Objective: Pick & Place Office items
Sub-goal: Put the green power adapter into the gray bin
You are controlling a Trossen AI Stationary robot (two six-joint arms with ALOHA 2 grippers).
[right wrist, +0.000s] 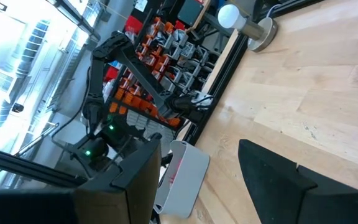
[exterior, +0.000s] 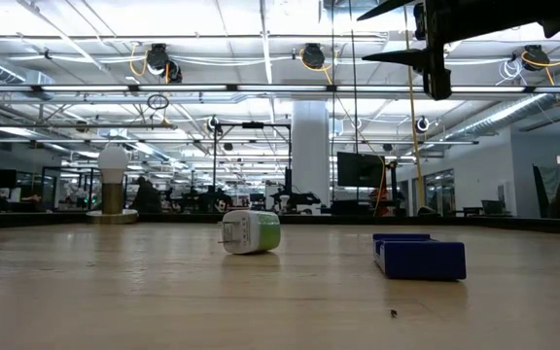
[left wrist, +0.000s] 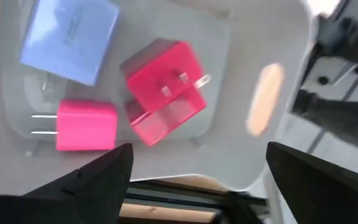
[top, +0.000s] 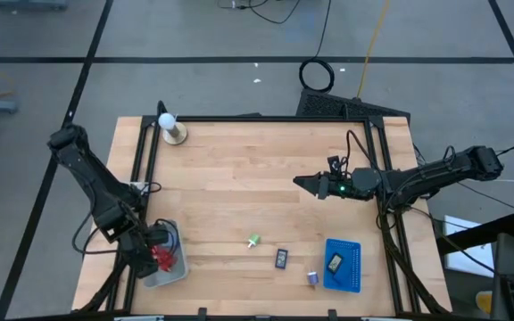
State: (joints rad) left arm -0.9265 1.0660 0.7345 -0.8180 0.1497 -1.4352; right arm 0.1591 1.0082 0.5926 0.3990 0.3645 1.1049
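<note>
Jaws of left gripper (left wrist: 194, 171) spread wide, red block (left wrist: 165, 90) lying loose beyond them in grey tray (left wrist: 229, 134)

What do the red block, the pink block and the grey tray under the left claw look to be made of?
Red block: likely glossy moulded plastic, going by its smooth shiny faces, with two metal-looking prongs.
Pink block: smooth plastic by the look, satin rather than glossy, also with thin silvery prongs.
Grey tray: probably matte plastic, with an even pale surface and rounded corners.
</note>
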